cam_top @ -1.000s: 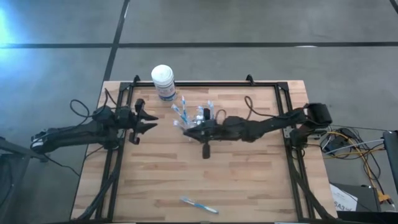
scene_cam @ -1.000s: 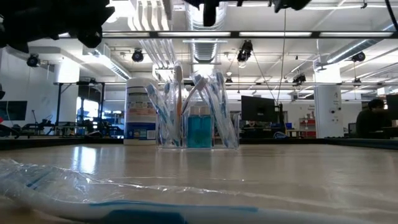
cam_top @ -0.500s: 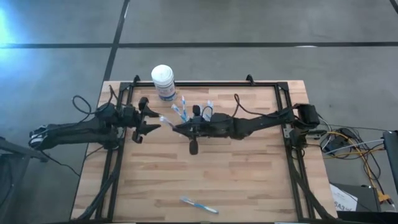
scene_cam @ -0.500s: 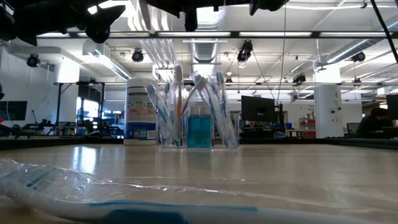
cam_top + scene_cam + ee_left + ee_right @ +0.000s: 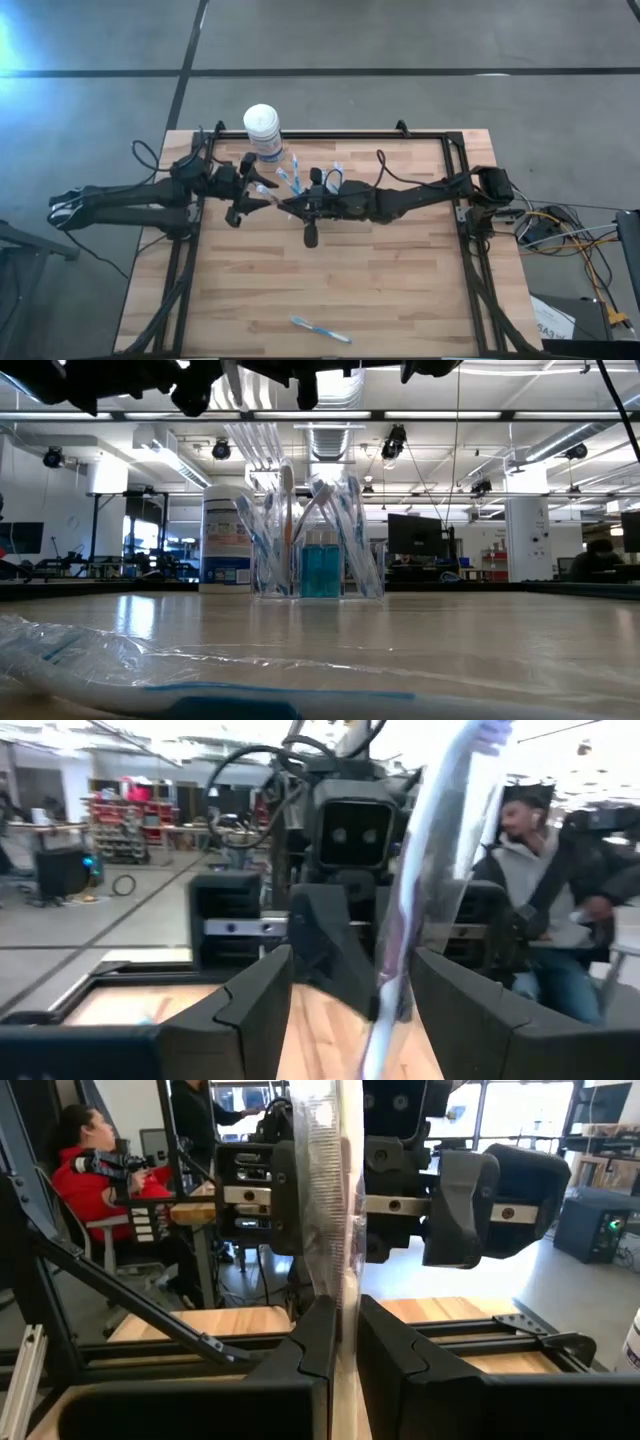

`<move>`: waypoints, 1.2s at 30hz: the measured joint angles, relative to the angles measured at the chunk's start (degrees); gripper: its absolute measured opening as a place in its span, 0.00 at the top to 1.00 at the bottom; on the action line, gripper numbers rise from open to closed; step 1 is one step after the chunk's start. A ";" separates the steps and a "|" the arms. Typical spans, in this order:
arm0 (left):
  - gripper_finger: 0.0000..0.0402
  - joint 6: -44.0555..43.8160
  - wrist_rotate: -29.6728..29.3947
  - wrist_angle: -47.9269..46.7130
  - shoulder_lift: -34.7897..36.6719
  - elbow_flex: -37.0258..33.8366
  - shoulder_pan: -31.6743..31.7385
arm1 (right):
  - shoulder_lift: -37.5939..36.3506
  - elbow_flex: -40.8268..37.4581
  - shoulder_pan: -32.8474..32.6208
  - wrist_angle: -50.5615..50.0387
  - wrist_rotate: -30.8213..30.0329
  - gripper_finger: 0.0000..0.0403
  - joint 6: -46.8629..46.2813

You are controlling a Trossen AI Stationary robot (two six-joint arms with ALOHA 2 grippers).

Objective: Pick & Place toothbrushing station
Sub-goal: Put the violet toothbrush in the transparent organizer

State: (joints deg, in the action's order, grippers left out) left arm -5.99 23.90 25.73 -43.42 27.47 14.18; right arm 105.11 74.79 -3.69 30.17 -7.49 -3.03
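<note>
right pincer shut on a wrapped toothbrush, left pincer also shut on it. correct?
Not quite. The right pincer is shut on the clear-wrapped blue-and-white toothbrush, but the left pincer is open, its fingers either side of that toothbrush without clamping it; the left wrist view shows this.

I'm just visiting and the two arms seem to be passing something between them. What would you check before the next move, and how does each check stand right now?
1. Right gripper shut on the wrapped toothbrush: ok.
2. Left gripper open, with the toothbrush between its fingers: ok.
3. Left fingers already touching the toothbrush: cannot tell.
4. Both grippers meet above the table, beside the cup of toothbrushes: ok.
5. White-lidded tub stands clear of both arms: ok.
6. One wrapped toothbrush lies at the table's near edge, not yet placed: not ok.
</note>
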 joint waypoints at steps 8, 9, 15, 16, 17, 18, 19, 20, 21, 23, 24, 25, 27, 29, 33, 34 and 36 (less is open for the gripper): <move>0.48 1.47 0.73 0.31 -3.50 2.24 -1.76 | 0.07 -0.03 0.29 -0.03 -0.15 0.95 -0.28; 0.49 1.52 0.73 0.47 -3.84 2.61 -1.99 | 0.07 -0.03 0.32 0.00 -0.16 0.95 -0.37; 0.49 1.62 0.66 0.31 -5.20 4.40 -2.96 | 0.07 -0.05 0.44 0.02 -0.17 0.95 -1.04; 0.49 1.48 0.63 0.44 -5.19 4.54 -3.01 | 0.07 -0.05 0.42 0.05 -0.16 0.95 -1.04; 0.49 1.43 0.61 0.57 -5.13 4.56 -3.00 | 0.07 -0.05 0.42 0.05 -0.16 0.95 -1.03; 0.50 1.43 0.42 0.59 -5.05 4.56 -3.00 | 0.07 -0.05 0.41 0.05 -0.15 0.95 -1.00; 0.52 1.39 0.01 0.51 -4.90 4.54 -3.00 | 0.07 -0.06 0.37 0.03 -0.15 0.95 -0.98; 0.54 1.27 -0.39 0.37 -4.73 4.42 -3.00 | 0.07 -0.07 0.37 0.03 -0.15 0.95 -0.91; 0.58 1.17 -0.66 0.29 -4.59 4.30 -3.00 | 0.07 -0.07 0.37 0.04 -0.15 0.95 -0.85; 0.66 0.95 -0.91 0.37 -4.40 4.28 -3.05 | 0.07 -0.07 0.37 0.07 -0.15 0.95 -0.85; 0.71 0.91 -0.95 0.37 -4.39 4.28 -3.10 | 0.07 -0.07 0.37 0.07 -0.16 0.95 -0.85; 0.77 0.91 -0.96 0.37 -4.39 4.27 -3.11 | 0.07 -0.07 0.37 0.07 -0.15 0.95 -0.85; 0.89 1.03 -0.96 0.32 -4.39 4.25 -3.13 | 0.07 -0.10 0.37 0.05 -0.15 0.95 -0.84; 0.95 2.00 -0.51 0.30 -4.39 4.21 -3.30 | 0.07 -0.10 0.37 0.07 -0.16 0.95 -0.79; 0.94 4.61 1.14 0.20 -4.40 4.21 -3.91 | 0.07 -0.11 0.27 0.05 0.09 0.92 0.28; 0.94 4.66 1.21 0.16 -4.27 4.20 -3.92 | -0.04 -0.12 0.26 0.01 0.11 0.90 0.27; 0.94 4.83 0.70 -0.45 -3.38 4.16 -3.90 | -0.39 -0.12 0.26 -0.02 0.14 0.86 0.24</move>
State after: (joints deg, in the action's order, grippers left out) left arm -1.16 24.60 25.28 -46.80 31.63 10.28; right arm 104.72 74.67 -3.42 30.15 -7.35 -2.79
